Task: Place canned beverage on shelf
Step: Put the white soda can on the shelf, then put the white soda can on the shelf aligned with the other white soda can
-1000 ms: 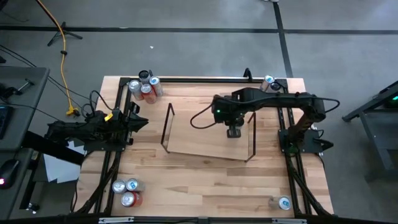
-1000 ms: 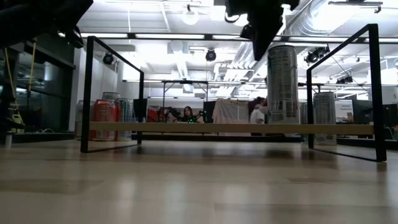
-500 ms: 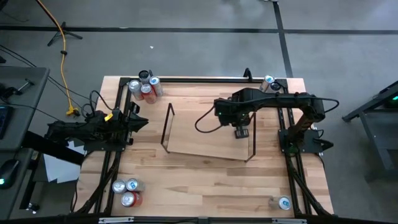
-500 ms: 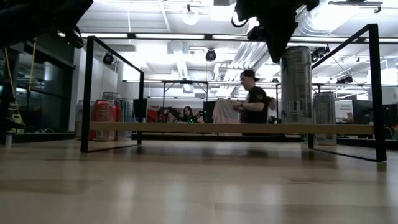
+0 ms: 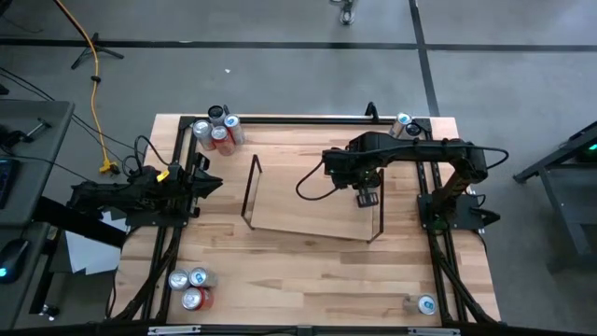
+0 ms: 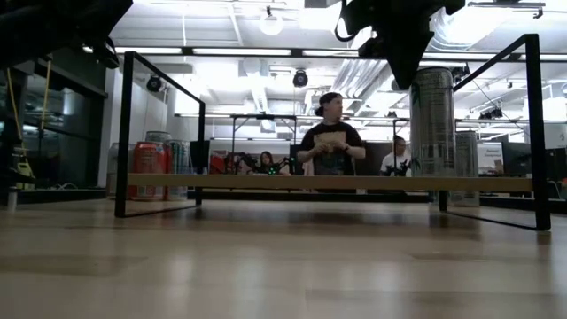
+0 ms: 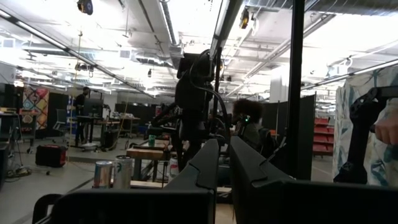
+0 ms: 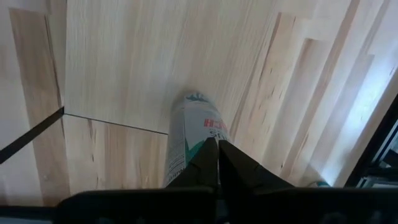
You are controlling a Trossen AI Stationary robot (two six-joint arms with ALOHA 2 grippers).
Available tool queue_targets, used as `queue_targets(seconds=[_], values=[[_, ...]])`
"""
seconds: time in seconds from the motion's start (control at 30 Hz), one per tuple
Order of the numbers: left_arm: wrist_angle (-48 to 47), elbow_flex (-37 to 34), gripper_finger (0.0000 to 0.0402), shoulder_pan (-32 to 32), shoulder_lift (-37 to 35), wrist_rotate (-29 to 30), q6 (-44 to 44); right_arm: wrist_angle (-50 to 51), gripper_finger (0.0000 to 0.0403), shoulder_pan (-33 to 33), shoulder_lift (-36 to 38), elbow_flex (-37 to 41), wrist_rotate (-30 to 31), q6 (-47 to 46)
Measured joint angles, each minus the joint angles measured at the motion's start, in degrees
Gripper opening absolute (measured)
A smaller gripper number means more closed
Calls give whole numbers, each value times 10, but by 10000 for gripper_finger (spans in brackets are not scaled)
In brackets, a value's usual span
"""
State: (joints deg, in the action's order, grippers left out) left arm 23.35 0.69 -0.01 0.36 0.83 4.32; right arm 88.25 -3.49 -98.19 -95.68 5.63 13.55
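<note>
Right gripper [image 5: 366, 198]: we see it shut against the top of a tall can [image 6: 432, 120], which stands upright below it on the shelf's [image 5: 312, 216] right end. Beyond: left gripper [image 5: 207, 182] parked at the table edge, grip undeterminable.

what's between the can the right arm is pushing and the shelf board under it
Nothing visible. The right gripper pushes the tall silver can, which stands upright on the right end of the light wooden shelf board in its black metal frame. In the low view the can's base sits at board level, and the board beside it is bare.
</note>
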Motion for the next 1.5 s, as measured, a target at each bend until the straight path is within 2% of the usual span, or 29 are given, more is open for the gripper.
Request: queue_targets(seconds=[0.27, 0.37, 0.67, 0.83, 1.0, 1.13, 1.27, 1.5], values=[[0, 0, 3, 0, 0, 0, 0, -23, 0, 0, 20, 1, 35, 10], [0, 0, 3, 0, 0, 0, 0, -66, 0, -5, 53, 1, 40, 1], [0, 0, 3, 0, 0, 0, 0, -177, 0, -49, 181, 5, 24, -104], [0, 0, 3, 0, 0, 0, 0, -198, 0, -84, 248, 53, 91, -180], [0, 0, 3, 0, 0, 0, 0, -198, 0, -123, 309, 144, 193, -292], [0, 0, 3, 0, 0, 0, 0, -200, 6, -174, 331, 187, 257, -376], [0, 0, 3, 0, 0, 0, 0, -202, 52, -239, 328, 188, 259, -391], [0, 0, 3, 0, 0, 0, 0, -190, 206, -352, 289, 188, 262, -423]])
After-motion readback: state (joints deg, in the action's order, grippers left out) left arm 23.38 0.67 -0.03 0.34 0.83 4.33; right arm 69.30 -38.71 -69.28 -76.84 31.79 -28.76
